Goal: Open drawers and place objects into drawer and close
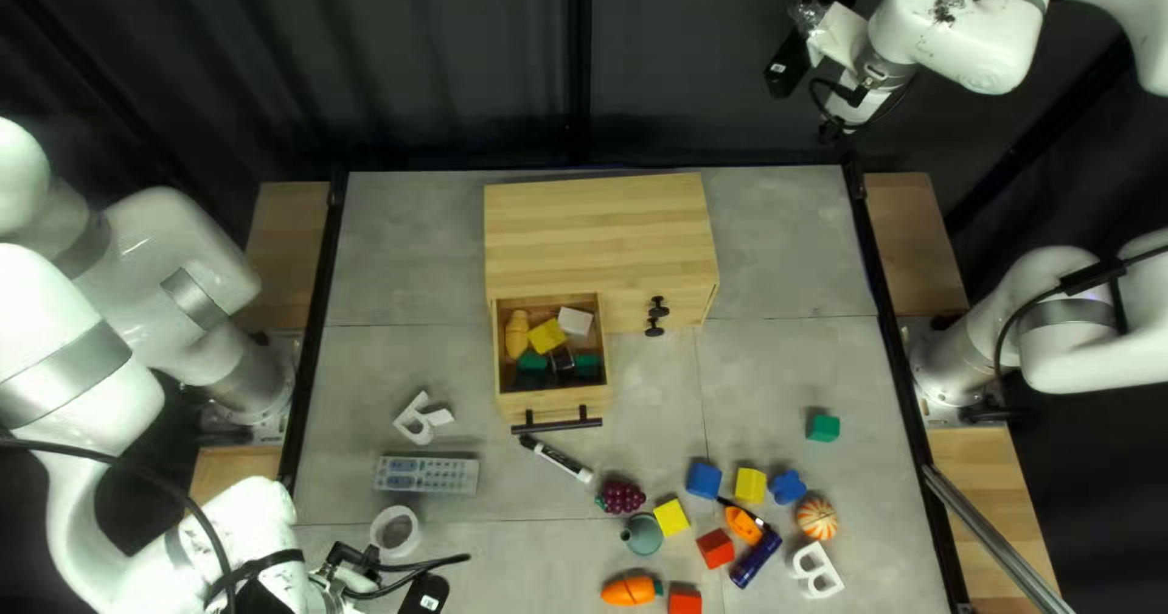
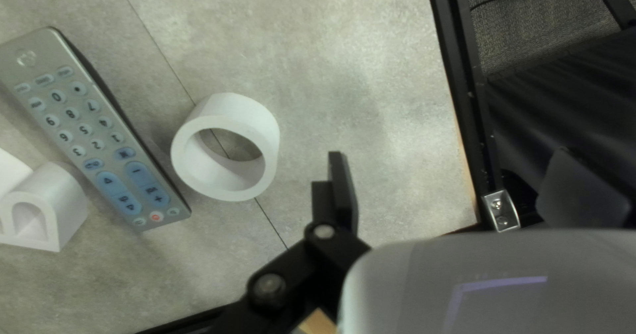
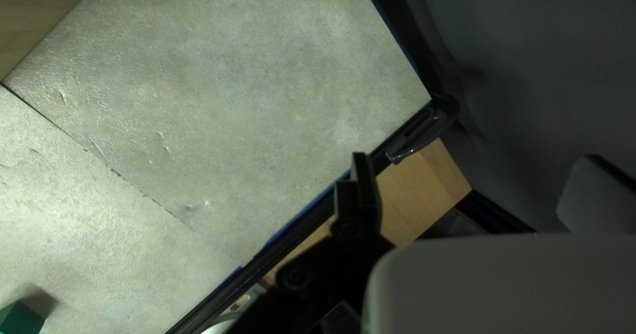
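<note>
Drawer pulled open at the cabinet's 7 o'clock, blocks inside. Loading step, probably partway; loose toys on the worktop. Left gripper released, empty, near the white ring at the worktop's 8 o'clock. Right gripper released, empty, raised past the 1 o'clock edge. If the ring's next: straddle its wall with the left gripper, pinch, lift, carry between 1 and 2 o'clock, lower in. Then push the handle toward 12 o'clock; high-sitting blocks could jam.
</note>
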`<state>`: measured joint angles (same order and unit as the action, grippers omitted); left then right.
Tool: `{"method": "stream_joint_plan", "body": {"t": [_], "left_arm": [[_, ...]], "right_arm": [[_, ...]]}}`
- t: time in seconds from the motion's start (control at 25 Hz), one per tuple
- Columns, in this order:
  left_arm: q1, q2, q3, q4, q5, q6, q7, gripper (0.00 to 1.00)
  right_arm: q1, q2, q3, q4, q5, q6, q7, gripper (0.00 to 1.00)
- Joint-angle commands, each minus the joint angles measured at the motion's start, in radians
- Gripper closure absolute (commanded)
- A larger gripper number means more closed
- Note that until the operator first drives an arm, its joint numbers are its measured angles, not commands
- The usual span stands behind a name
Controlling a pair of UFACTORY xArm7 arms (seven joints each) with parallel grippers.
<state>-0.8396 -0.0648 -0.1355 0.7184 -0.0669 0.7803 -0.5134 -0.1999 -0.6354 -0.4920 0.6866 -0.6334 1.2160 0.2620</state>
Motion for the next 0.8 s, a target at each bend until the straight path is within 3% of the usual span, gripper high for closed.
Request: {"method": "stream_joint_plan", "body": {"t": [0.04,0.2,0.32,0.48,0.64,0.8], "left_arm": [[0.0,0.0,0.0,0.0,0.0,0.0,0.0,0.0],[0.0,0.0,0.0,0.0,0.0,0.0,0.0,0.0],[0.0,0.0,0.0,0.0,0.0,0.0,0.0,0.0],[0.0,0.0,0.0,0.0,0.0,0.0,0.0,0.0],[0.0,0.0,0.0,0.0,0.0,0.0,0.0,0.0],[0.0,0.0,0.0,0.0,0.0,0.0,0.0,0.0]], "right_arm": [[0.0,0.0,0.0,0.0,0.0,0.0,0.0,0.0],[0.002,-0.024,0.034,-0.006,-0.023,0.022,-0.01,0.0],[0.035,-0.051,0.131,0.022,-0.013,0.087,-0.003,0.0],[0.113,0.045,0.26,0.173,0.066,0.168,0.042,0.0],[0.197,0.163,0.361,0.301,0.149,0.179,0.101,0.0],[0.248,0.224,0.425,0.348,0.201,0.173,0.155,0.0]]}}
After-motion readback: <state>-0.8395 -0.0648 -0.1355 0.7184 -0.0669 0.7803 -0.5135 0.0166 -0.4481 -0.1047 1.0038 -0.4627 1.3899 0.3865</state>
